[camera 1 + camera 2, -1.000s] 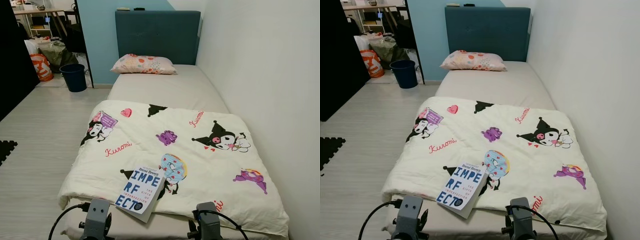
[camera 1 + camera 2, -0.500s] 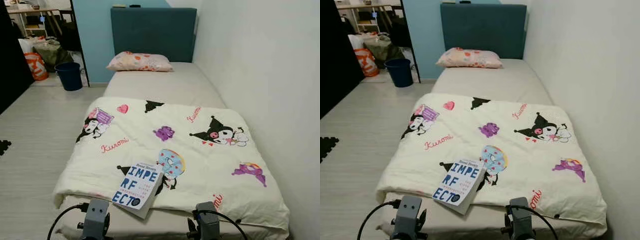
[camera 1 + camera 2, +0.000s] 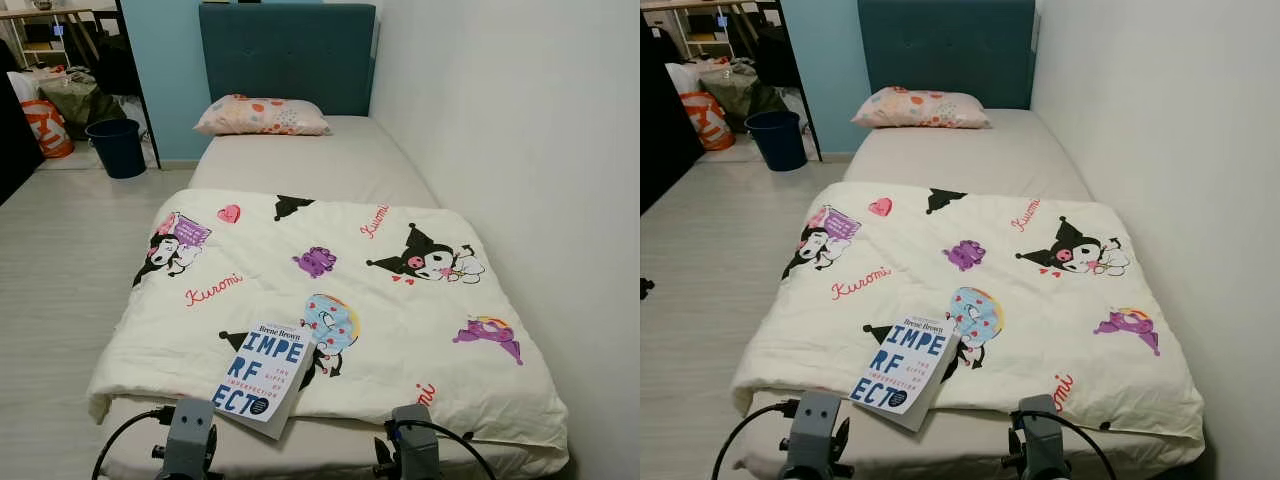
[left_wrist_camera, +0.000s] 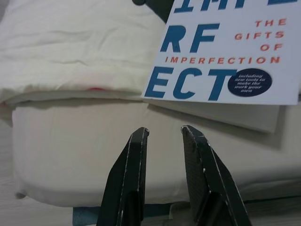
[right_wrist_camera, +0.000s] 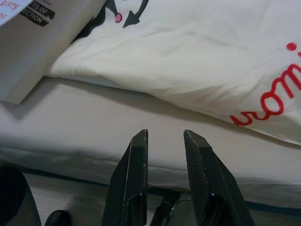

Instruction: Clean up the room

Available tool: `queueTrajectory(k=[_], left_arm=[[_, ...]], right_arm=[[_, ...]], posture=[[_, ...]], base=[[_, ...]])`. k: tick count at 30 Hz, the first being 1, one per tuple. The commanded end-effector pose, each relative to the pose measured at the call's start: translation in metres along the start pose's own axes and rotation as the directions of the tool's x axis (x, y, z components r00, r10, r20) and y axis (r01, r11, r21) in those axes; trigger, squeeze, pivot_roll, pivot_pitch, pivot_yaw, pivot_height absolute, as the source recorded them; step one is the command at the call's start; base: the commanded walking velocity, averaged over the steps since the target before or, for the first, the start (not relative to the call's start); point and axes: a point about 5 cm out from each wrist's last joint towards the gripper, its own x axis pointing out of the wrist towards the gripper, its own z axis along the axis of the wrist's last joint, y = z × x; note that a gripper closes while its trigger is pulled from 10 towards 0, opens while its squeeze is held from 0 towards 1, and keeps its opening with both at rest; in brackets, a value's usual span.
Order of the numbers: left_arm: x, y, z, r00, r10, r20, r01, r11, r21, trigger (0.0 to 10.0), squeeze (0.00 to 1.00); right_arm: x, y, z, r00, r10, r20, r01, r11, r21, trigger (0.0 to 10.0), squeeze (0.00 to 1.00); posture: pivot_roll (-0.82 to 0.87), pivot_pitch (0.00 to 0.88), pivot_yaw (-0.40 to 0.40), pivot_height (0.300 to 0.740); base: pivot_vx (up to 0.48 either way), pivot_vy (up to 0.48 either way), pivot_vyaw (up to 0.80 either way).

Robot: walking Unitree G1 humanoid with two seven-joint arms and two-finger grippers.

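You had both arms low at the foot of the bed (image 3: 300, 165). The book (image 3: 258, 372), white cover with blue lettering, lay tilted on the near edge of the cartoon-print comforter (image 3: 400, 330), its lower corner overhanging the mattress. Left gripper (image 4: 164, 134) hovered just short of the mattress edge below the book, jaws slightly parted, holding nothing. Right gripper (image 5: 164, 136) faced the mattress side under the comforter hem, jaws likewise a little apart, empty. A pillow (image 3: 262, 116) sat by the headboard; a dark bin (image 3: 117, 147) stood on the floor.
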Motion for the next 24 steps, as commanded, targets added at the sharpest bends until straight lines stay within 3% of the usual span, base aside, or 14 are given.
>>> queueTrajectory(k=[1, 11, 24], left_arm=[[-0.0050, 0.0047, -0.0084, 0.999, 0.019, -0.032, -0.018, 1.000, 0.011, 10.0, 0.00], [-0.0055, 0.0086, -0.0099, 0.999, 0.037, -0.037, -0.036, 0.999, 0.021, 10.0, 0.00], [-0.0078, 0.0090, -0.0131, 0.997, 0.064, -0.046, -0.062, 0.997, 0.036, 10.0, 0.00]], right_arm=[[-0.0004, 0.0009, -0.0009, 1.000, 0.004, -0.006, -0.004, 1.000, 0.008, 10.0, 0.00], [-0.0008, 0.0013, -0.0017, 1.000, 0.008, -0.009, -0.008, 1.000, 0.003, 10.0, 0.00], [-0.0011, 0.0015, -0.0012, 1.000, 0.014, -0.006, -0.014, 1.000, -0.003, 10.0, 0.00]], posture=[[0.00, 0.113, -0.062, 0.583], [0.00, 0.116, -0.064, 0.548], [0.00, 0.118, -0.068, 0.548]], base=[[0.000, 0.000, 0.00], [0.000, 0.000, 0.00], [0.000, 0.000, 0.00]])
